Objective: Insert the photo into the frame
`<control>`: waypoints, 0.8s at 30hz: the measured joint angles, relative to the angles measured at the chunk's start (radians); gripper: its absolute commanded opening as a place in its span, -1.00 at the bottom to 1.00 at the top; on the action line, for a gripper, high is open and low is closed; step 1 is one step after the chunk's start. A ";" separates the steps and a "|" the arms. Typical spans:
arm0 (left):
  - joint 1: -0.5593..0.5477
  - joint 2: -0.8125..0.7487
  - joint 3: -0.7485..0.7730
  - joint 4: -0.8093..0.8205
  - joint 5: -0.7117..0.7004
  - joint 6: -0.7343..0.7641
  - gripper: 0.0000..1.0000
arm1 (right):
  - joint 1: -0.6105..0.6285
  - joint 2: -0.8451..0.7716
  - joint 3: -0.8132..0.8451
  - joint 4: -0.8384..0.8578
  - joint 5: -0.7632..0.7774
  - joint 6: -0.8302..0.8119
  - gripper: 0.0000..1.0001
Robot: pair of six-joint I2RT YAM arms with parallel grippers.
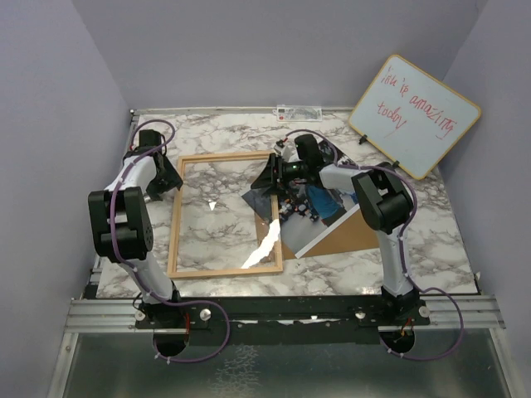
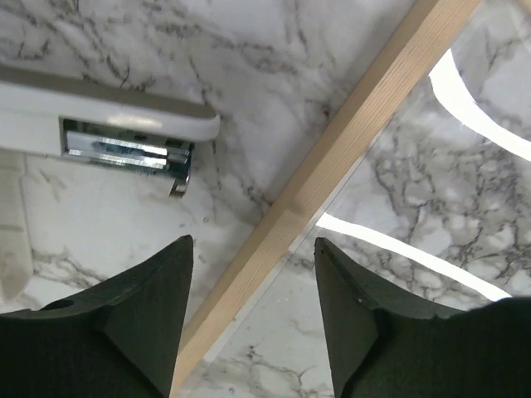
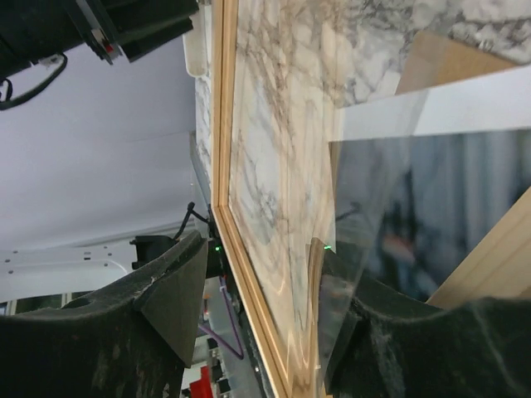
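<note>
One photo (image 1: 323, 204), corner under frame (image 1: 176, 217) rail

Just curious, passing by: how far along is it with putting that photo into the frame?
Done: the light-wood frame lies flat, and the glossy white-bordered photo has a corner under its right rail, the rest on a brown board. In hand: nothing; the left gripper stands open astride the left rail, the right gripper open at the photo's edge. Left: setting the photo squarely inside the frame.
</note>
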 measured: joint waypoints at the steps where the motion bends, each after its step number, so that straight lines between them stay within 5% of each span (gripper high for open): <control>1: 0.000 -0.023 -0.028 -0.008 0.001 -0.003 0.29 | 0.000 -0.015 -0.014 -0.002 0.000 0.003 0.16; 12: 0.000 -0.187 -0.186 -0.037 0.002 -0.016 0.29 | 0.016 -0.119 -0.146 -0.003 -0.006 0.038 0.01; 21: 0.000 -0.232 -0.242 -0.042 -0.076 -0.009 0.00 | 0.081 -0.132 -0.240 0.076 0.000 0.071 -0.91; 24: 0.000 -0.248 -0.242 -0.038 -0.105 -0.001 -0.12 | 0.087 -0.147 -0.295 0.151 0.011 0.112 -0.99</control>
